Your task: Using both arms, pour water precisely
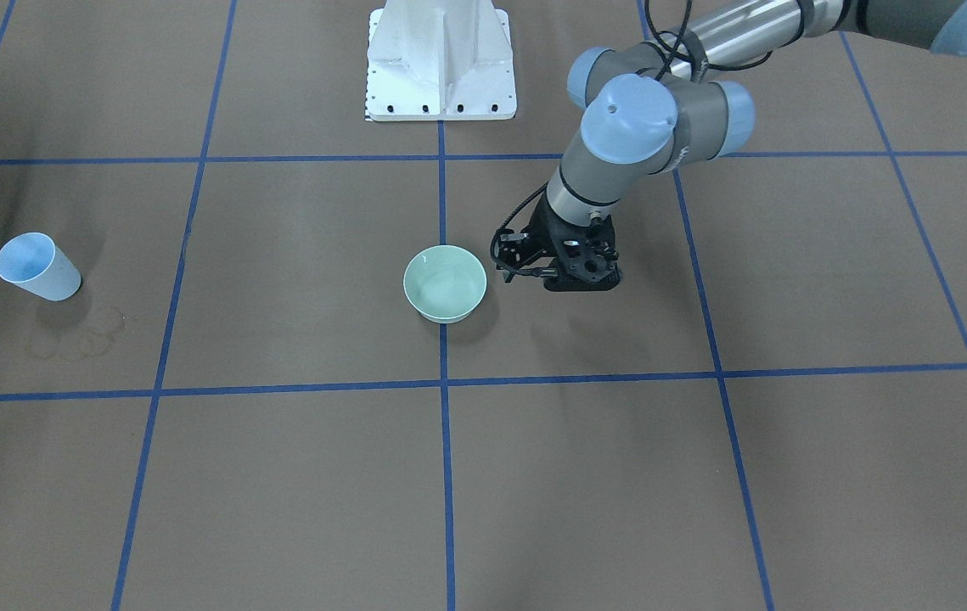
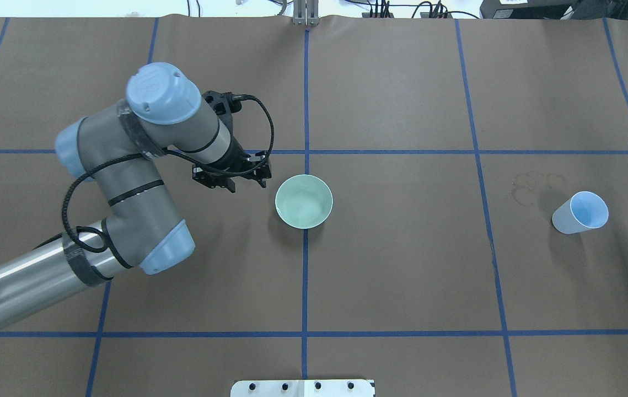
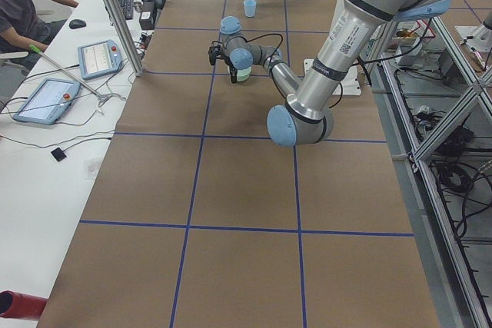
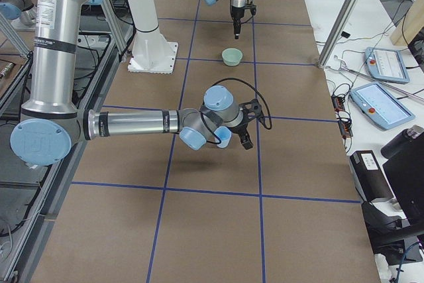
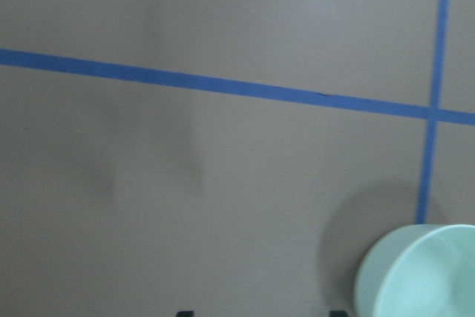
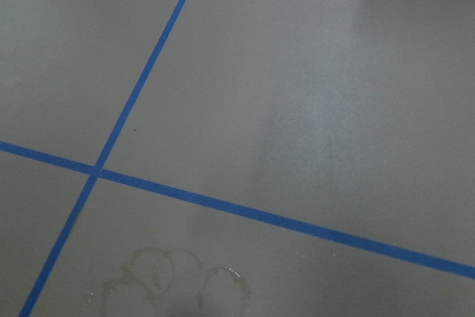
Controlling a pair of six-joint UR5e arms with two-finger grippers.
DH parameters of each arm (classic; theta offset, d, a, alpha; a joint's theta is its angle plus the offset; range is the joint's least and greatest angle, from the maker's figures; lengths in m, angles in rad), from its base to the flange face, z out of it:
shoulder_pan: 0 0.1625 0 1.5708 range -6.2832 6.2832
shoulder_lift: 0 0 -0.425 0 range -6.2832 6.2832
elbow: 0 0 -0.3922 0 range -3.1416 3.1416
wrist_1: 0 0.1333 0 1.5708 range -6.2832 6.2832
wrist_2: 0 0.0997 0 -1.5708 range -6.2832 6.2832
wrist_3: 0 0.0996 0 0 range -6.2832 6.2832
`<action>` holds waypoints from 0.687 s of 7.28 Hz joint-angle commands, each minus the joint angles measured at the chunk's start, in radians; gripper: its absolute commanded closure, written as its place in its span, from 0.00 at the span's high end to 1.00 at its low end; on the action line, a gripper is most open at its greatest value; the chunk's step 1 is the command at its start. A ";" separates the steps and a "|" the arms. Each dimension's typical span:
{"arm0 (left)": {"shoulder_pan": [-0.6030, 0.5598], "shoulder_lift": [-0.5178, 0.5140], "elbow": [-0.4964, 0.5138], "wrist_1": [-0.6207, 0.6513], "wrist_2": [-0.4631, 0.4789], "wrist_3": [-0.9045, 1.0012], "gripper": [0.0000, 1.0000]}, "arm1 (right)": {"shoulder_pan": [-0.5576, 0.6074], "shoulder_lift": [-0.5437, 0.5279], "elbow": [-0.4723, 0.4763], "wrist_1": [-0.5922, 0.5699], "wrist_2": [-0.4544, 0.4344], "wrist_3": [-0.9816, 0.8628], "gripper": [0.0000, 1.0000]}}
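Brown taped counter (image 2: 402, 264): our left claw (image 2: 236, 176) hung released, the round mint-green bowl (image 2: 304, 201) just beside at its three o'clock overhead; the right claw (image 4: 250, 126) hung wide open.

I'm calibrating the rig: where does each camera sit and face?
Front-facing: across the brown table, down toward the white pedestal; grey left arm.
Overhead: above the table, looking down; left arm.
Exterior left: table's left end, along it; left arm near.
Exterior right: opposite end; grey right arm near.
Left wrist: down beside pale green bowl; fingertips only.
Right wrist: down at dried ring stains; no body.
Shared: front-facing and overhead both show bowl, light blue cup.
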 commanded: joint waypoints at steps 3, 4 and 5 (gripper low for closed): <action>0.075 -0.059 0.090 -0.010 0.047 -0.005 0.65 | 0.093 0.043 0.005 -0.194 0.084 -0.196 1.00; 0.075 -0.062 0.098 -0.010 0.047 -0.005 0.59 | 0.093 0.043 0.006 -0.195 0.084 -0.196 1.00; 0.075 -0.062 0.104 -0.015 0.047 -0.005 0.57 | 0.093 0.042 0.011 -0.196 0.085 -0.196 1.00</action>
